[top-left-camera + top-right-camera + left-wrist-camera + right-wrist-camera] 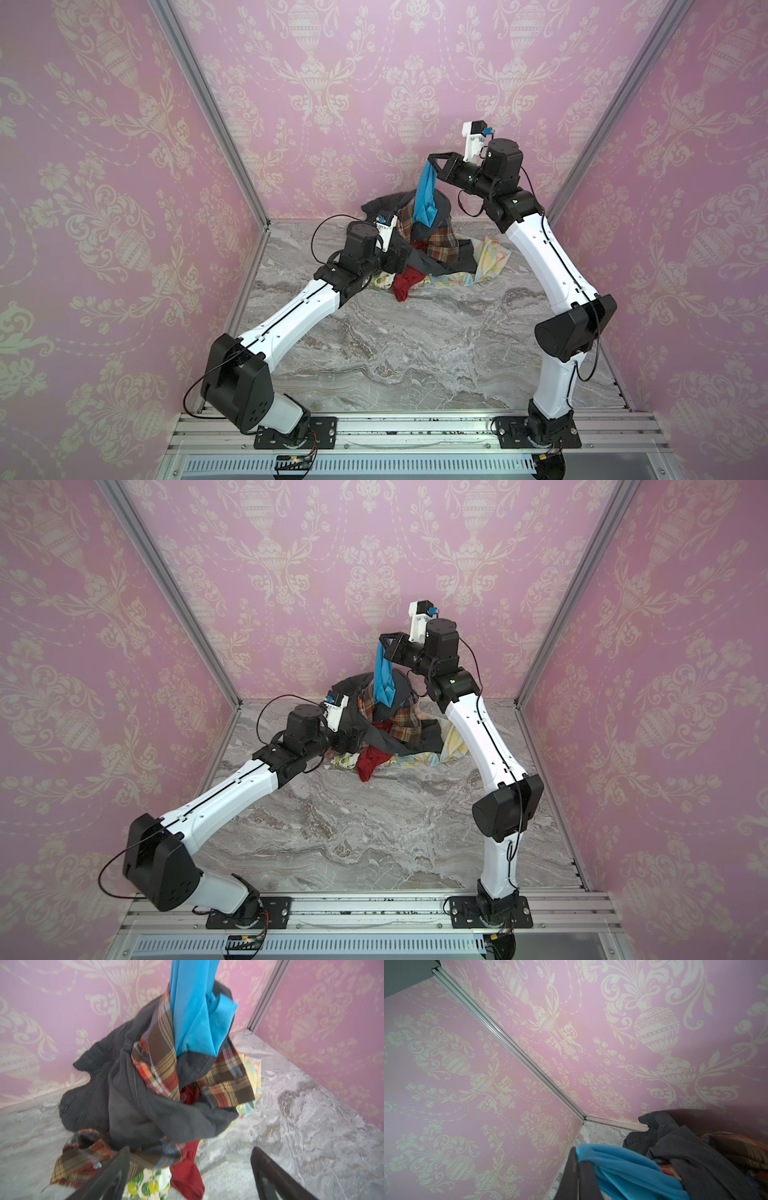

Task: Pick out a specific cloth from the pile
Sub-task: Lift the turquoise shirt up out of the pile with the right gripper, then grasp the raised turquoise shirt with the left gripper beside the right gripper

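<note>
The turquoise-blue cloth hangs stretched upward out of the pile, its lower end still among the dark grey and plaid garments. My right gripper is shut on the cloth's top end, high above the heap near the back wall. My left gripper is open and low at the pile's near left edge. Plaid fabric, a floral piece and a dark red piece lie loose beyond its fingers. In the left wrist view the cloth rises out of the frame.
A dark red cloth and a pale yellow floral cloth spill from the heap's front onto the marble table. Pink patterned walls with aluminium posts close in the back and both sides.
</note>
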Tool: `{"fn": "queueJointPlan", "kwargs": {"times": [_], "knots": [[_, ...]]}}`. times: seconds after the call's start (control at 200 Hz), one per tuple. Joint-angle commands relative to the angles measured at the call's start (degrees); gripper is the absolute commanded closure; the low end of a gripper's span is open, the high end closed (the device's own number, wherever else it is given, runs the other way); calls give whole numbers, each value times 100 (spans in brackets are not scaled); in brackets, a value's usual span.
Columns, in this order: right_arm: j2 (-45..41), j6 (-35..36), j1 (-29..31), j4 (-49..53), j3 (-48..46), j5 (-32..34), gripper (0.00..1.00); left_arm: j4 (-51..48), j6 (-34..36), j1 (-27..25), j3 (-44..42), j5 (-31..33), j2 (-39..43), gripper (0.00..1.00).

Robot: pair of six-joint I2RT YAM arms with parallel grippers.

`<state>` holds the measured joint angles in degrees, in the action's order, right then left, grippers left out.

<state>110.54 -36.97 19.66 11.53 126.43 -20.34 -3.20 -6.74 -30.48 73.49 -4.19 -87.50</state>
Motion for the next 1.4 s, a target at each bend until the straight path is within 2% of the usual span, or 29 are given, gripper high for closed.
{"fn": "queueJointPlan", "kwargs": {"times": [0.0,0.22,0.35,0.39,0.52,0.555,0.615,0.671,0.951,1.001,1.101,1.156,1.266,1.391], "knots": [[-490,190,58,-658,358,-181,100,622,-60,42,671,-123,-486,7],[-419,223,56,-241,824,-150,100,1096,-11,38,1899,-453,-1552,7],[-435,181,54,-179,818,-185,100,1121,48,33,2612,-556,-2157,12],[-465,181,58,-161,756,-198,100,1086,76,42,2842,-515,-2351,19],[-724,227,58,-174,217,-115,100,1409,-3,107,3224,-557,-2760,55],[-825,444,48,-177,20,-57,100,1436,-64,129,3378,-611,-2847,64],[-1010,515,22,-239,-402,33,100,1389,-152,169,3708,-703,-3019,87],[-1218,502,-37,-432,-893,61,100,1325,-184,191,3983,-730,-3119,98],[-2020,452,-495,-1209,-3260,163,100,488,-468,218,5753,-934,-3586,100],[-2098,527,-576,-1264,-3571,97,87,283,-512,218,6163,-950,-3698,100],[-2307,780,-681,-1500,-4266,54,47,-192,-582,221,7090,-998,-3987,100],[-2447,924,-715,-1615,-4600,131,31,-544,-556,229,7762,-984,-4178,100],[-2563,1206,-762,-1767,-5008,152,17,-737,-598,285,8418,-977,-4275,100],[-2582,1533,-755,-2117,-5291,85,8,-1033,-683,405,8708,-1087,-4099,100]]}}
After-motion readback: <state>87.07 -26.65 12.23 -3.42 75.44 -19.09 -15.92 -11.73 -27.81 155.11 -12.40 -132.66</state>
